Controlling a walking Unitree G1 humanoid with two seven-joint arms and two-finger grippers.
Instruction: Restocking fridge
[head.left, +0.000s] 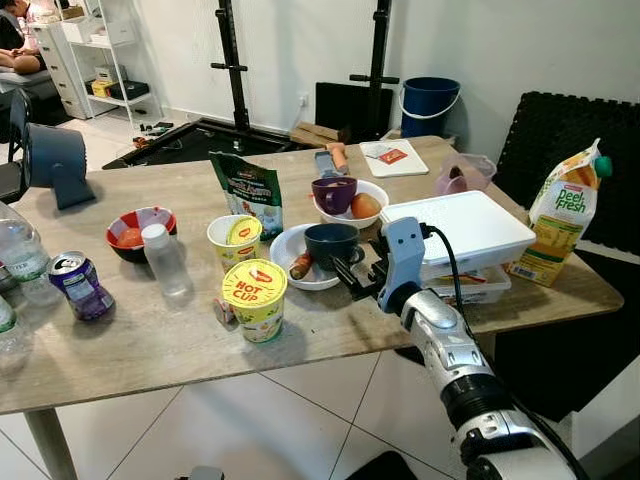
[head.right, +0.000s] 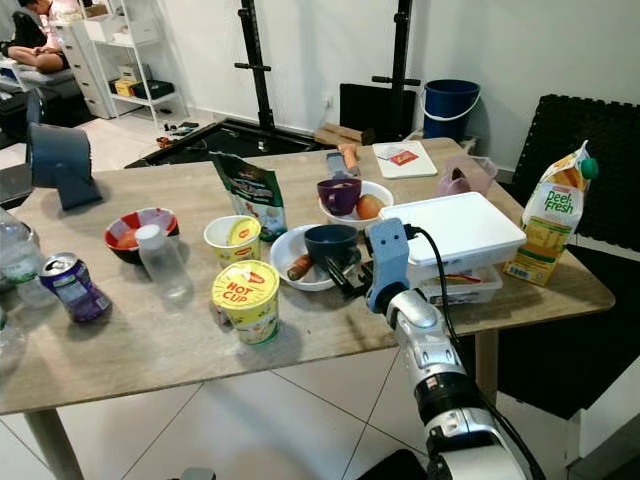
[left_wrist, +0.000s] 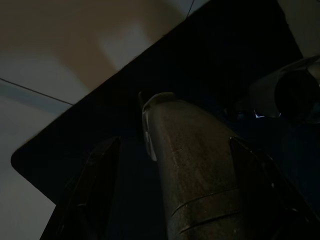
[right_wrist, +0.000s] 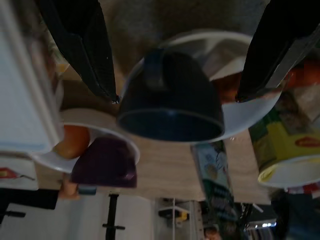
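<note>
Right tool (head.left: 352, 277) spread, partly hiding dark cup (head.left: 331, 243).

R arm (head.left: 440, 345) stretched fwd from 5 o'clock toward centre, silver forearm angled up, blue wrist block at its end. R claw (head.left: 352, 279) level and low, fingers (right_wrist: 82, 45) spread wide apart, nothing gripped between them. L claw (left_wrist: 175, 185) hanging idle in shade, pointing down, fingers (left_wrist: 85, 195) apart.
</note>
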